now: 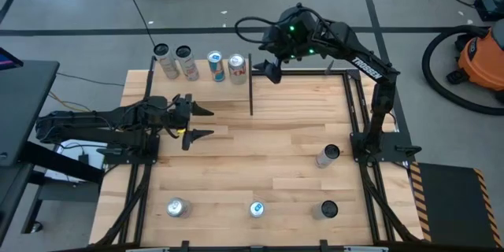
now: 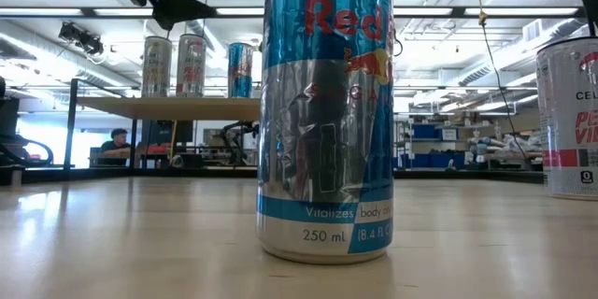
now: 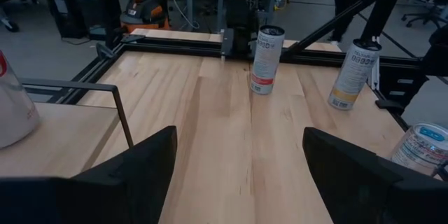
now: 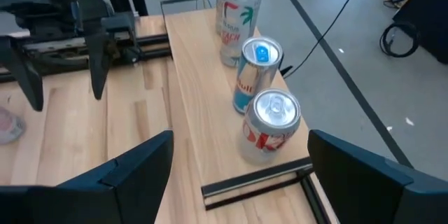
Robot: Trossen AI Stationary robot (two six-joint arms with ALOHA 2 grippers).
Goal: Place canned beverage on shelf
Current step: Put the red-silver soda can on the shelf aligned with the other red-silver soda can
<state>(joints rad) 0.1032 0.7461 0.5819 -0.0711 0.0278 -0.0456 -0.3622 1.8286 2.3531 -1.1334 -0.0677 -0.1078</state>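
The shelf (image 1: 201, 87), a pale-wood panel edged by black rods, stands raised at the table's far left (image 2: 168, 106). Several cans stand upright in a row along its far edge (image 1: 215, 65); the right wrist view shows a silver one (image 4: 269, 122), a blue one (image 4: 253, 73) and a white one (image 4: 238, 17). My right gripper (image 1: 272, 67) hangs open above the shelf's right end, fingers (image 4: 238, 175) clear of the silver can. At the shelf's near edge my left gripper (image 1: 197, 124) is open and holds nothing (image 3: 238, 175).
Cans stand upright on the tabletop: a white one (image 1: 328, 155) near the right arm's base, and a dark-topped one (image 1: 328, 209), a blue Red Bull can (image 1: 257, 209) and a silver one (image 1: 176, 207) along the near edge. Black frame rails (image 1: 358, 110) border the table.
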